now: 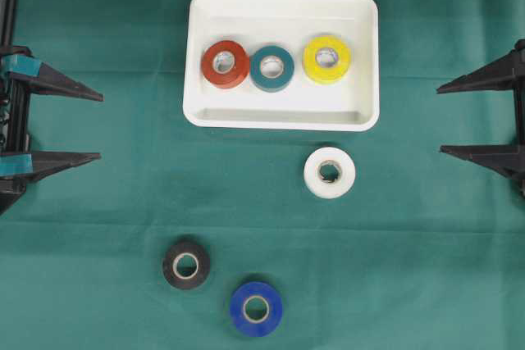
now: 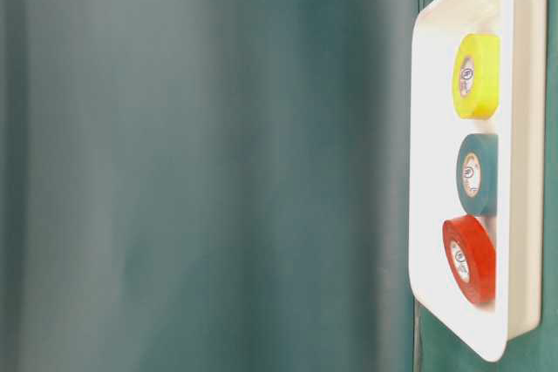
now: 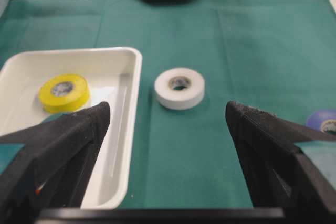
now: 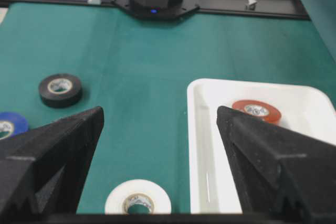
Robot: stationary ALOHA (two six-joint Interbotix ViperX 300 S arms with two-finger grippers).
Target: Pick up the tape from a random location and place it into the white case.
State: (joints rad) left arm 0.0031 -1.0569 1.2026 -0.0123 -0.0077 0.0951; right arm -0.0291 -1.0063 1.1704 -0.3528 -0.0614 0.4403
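Where the wrist jaws intrude, the white case (image 3: 128,129) is partly hidden.

White case (image 1: 283,114), shallow, rounded corners, holding red (image 1: 225,64), teal (image 1: 272,68) and yellow (image 1: 326,59) tape rolls flat in a row. White (image 1: 329,172), black (image 1: 186,265) and blue (image 1: 256,308) rolls lie flat outside it.
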